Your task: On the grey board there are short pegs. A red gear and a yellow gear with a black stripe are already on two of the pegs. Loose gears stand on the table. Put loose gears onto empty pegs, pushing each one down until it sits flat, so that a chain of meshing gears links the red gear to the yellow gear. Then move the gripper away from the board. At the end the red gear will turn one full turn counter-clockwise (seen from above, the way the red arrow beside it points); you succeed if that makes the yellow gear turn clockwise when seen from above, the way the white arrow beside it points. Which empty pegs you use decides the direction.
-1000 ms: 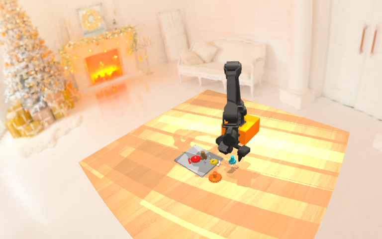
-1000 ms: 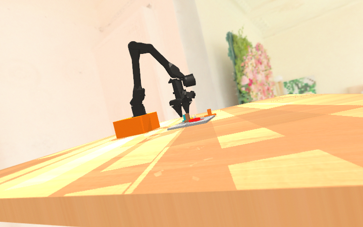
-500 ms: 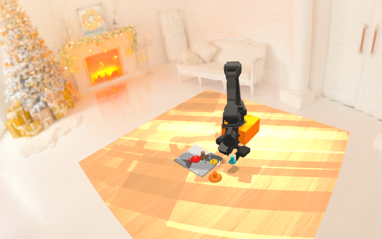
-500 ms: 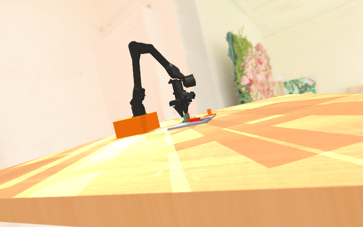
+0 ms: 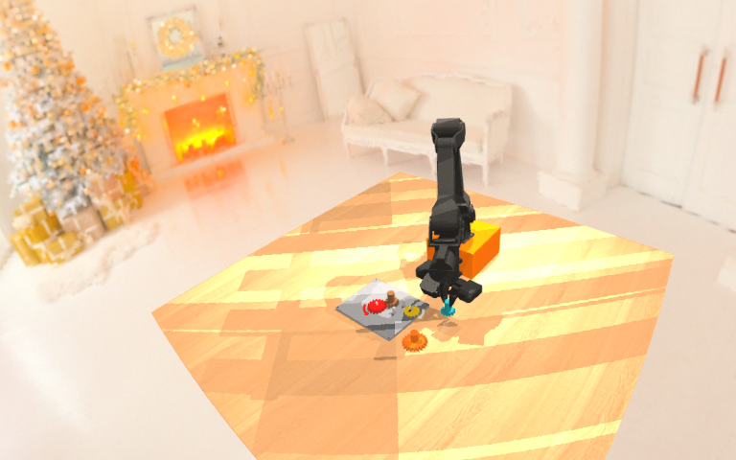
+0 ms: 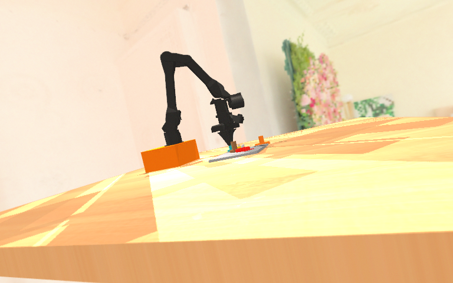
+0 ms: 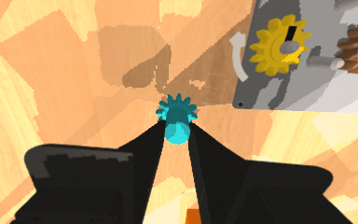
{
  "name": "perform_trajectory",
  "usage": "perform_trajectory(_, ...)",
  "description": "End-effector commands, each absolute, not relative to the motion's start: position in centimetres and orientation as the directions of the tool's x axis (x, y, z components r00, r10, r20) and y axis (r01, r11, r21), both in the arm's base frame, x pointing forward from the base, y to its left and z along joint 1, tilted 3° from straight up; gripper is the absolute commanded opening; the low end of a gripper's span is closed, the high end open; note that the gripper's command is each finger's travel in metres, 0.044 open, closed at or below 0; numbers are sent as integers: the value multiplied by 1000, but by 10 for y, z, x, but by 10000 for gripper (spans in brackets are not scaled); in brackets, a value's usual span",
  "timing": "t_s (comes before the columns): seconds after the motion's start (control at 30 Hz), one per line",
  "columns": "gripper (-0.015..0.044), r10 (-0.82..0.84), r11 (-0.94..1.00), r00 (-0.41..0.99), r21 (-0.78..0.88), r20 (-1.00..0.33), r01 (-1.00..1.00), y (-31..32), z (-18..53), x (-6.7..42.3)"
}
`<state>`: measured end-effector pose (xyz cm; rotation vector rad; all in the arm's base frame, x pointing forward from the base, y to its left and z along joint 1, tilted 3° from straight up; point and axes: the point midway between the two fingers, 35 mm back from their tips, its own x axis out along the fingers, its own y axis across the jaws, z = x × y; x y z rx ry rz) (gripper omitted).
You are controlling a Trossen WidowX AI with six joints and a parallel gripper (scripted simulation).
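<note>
Table (image 5: 325,412) (image 6: 233,206) (image 7: 28,56) comes nearest in the top view. On it, the orange gear (image 5: 414,341) (image 6: 261,140) stands with its handle up, off the board (image 5: 350,310) (image 6: 216,158) (image 7: 252,98) and near its edge. A bit farther, on the board, is the yellow gear (image 5: 411,310) (image 7: 270,51), close to the corner on the side of the cyan gear (image 5: 448,310) (image 6: 229,148) (image 7: 177,112). Its black stripe is seen well in the wrist view, and the white arrow (image 5: 422,313) (image 7: 239,58) is just beside it. The red gear (image 5: 377,307) (image 6: 242,149) is also on the board, with the red arrow (image 5: 366,312) at its side. The brown gear (image 5: 391,299) (image 6: 233,147) (image 7: 350,51) is on the board too, beside the red gear; if it sits fully flat, I cannot tell. In the wrist view, an empty peg (image 7: 324,63) stands between the yellow gear and the brown gear.

The cyan gear is outside the board, near the yellow gear's corner. The gripper (image 5: 448,303) (image 6: 229,144) (image 7: 176,126) is closed on its upright handle, one finger at each side. Whether this gear touches the table is not clear to me. Behind the board and to its side, the black arm (image 5: 448,173) (image 6: 170,86) rises from the orange box (image 5: 483,252) (image 6: 170,155). Farthest beyond the board are the pale sofa (image 5: 428,129) and the lit fireplace (image 5: 200,127).
</note>
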<state>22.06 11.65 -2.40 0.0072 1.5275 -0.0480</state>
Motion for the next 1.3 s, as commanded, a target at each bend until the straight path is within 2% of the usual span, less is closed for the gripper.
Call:
perform_trajectory(0.0, 0, -29, 999, 42, -28, -999, 38, 117, -21, 222)
perform_trajectory(1.27, 0, -24, 999, 45, -23, -999, 31, 120, 89, 222)
